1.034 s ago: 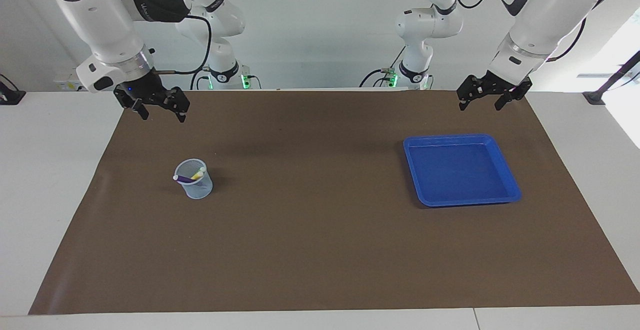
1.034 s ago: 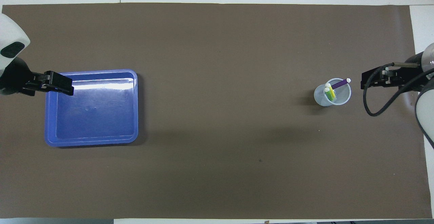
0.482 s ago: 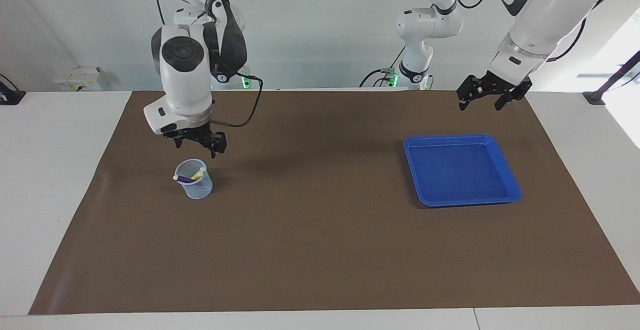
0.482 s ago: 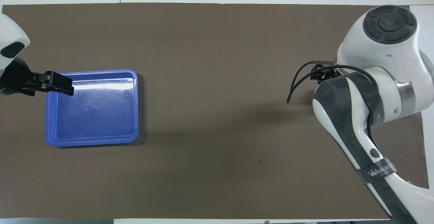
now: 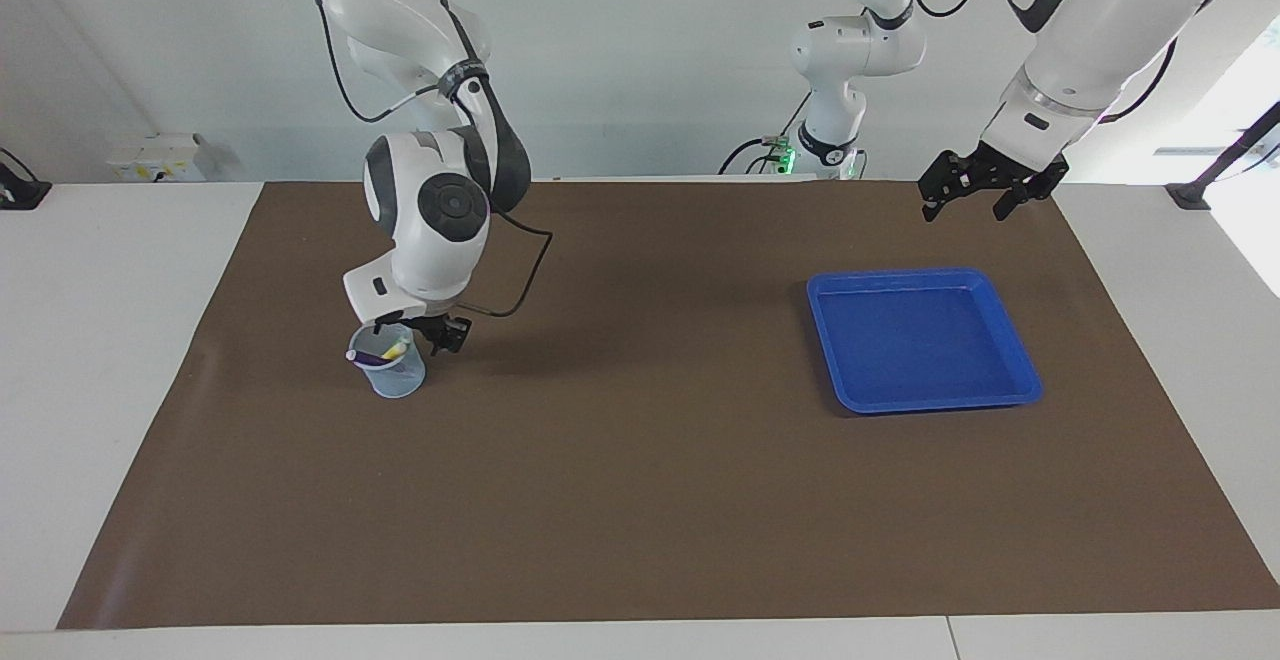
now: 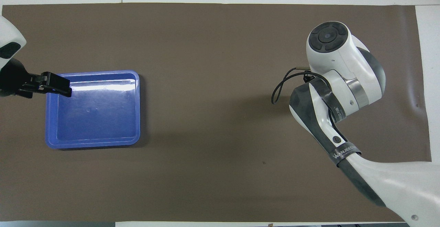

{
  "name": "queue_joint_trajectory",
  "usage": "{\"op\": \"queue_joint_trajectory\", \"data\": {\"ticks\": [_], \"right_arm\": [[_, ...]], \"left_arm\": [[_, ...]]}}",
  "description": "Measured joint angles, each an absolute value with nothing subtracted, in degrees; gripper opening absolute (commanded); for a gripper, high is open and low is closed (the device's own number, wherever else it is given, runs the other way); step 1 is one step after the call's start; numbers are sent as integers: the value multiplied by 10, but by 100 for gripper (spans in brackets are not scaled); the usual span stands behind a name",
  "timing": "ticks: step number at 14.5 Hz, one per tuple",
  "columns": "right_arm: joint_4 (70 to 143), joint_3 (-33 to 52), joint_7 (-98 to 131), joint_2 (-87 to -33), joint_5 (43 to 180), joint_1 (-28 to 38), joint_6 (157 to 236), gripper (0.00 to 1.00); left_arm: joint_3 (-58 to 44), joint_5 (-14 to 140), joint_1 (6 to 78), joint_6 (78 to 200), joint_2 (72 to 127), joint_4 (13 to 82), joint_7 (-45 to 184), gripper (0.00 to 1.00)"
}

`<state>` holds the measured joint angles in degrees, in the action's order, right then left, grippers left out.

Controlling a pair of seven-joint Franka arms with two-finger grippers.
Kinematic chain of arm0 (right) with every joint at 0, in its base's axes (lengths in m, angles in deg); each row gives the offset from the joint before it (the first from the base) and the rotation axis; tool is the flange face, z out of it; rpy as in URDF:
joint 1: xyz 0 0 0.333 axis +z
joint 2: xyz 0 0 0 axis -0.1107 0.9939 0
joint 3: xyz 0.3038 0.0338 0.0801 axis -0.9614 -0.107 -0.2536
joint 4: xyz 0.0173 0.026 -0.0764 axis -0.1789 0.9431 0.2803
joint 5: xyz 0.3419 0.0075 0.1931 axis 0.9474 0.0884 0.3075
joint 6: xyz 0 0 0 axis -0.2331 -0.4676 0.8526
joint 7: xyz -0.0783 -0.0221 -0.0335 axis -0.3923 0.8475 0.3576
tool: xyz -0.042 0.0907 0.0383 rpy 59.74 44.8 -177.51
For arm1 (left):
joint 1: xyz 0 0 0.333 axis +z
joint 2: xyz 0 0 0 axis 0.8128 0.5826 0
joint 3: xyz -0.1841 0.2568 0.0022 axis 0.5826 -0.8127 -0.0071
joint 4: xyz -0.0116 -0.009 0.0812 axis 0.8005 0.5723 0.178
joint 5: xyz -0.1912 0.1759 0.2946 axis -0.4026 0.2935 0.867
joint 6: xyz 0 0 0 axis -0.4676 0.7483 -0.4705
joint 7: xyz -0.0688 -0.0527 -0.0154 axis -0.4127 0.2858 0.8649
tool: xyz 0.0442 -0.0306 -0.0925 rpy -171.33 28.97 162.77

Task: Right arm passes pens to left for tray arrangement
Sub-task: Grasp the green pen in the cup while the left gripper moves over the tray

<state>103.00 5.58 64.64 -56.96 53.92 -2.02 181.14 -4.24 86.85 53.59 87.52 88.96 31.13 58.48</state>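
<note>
The desk (image 5: 640,500) carries the blue tray (image 5: 1020,380) at my left arm's end, empty, ready for arrangement. My left pincer (image 5: 985,192) waits raised near it, fingers spread, holding nothing. My right pincer (image 5: 425,332) is low at the mesh cup (image 5: 398,376) holding the pens (image 5: 385,351); it is mostly open, though I cannot tell whether it is closing.

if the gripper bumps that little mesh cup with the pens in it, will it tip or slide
Probably it tips fairly easily: the mesh cup looks small and light, stands taller than its narrow base, and flares toward the rim. The pens lean against different sides, which may bias it either way. The right gripper is right at its rim, so a sideways nudge seems risky.
</note>
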Motion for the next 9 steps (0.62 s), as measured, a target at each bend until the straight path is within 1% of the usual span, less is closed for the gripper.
{"op": "queue_joint_trajectory", "data": {"ticks": [1, 2, 3, 6, 7, 8, 9], "right_arm": [[1030, 55, 653, -566, 535, -20, 1810, 45], [1030, 54, 656, -565, 533, -19, 1806, 39], [1030, 54, 658, -565, 533, -18, 1801, 36], [1030, 54, 665, -566, 532, -12, 1789, 36], [1031, 54, 665, -566, 532, -12, 1789, 37], [1033, 54, 665, -566, 531, -12, 1789, 38], [1036, 54, 665, -566, 526, -12, 1789, 38]], "left_arm": [[-42, 863, 538, 876, 886, 321, 592, 100], [-42, 854, 539, 881, 882, 333, 602, 100], [-42, 842, 539, 895, 875, 350, 616, 100], [-39, 799, 535, 999, 840, 448, 671, 100], [-39, 784, 529, 1035, 830, 482, 688, 84], [-38, 772, 523, 1060, 822, 508, 709, 7], [-37, 767, 516, 1074, 818, 524, 735, 0]]}}
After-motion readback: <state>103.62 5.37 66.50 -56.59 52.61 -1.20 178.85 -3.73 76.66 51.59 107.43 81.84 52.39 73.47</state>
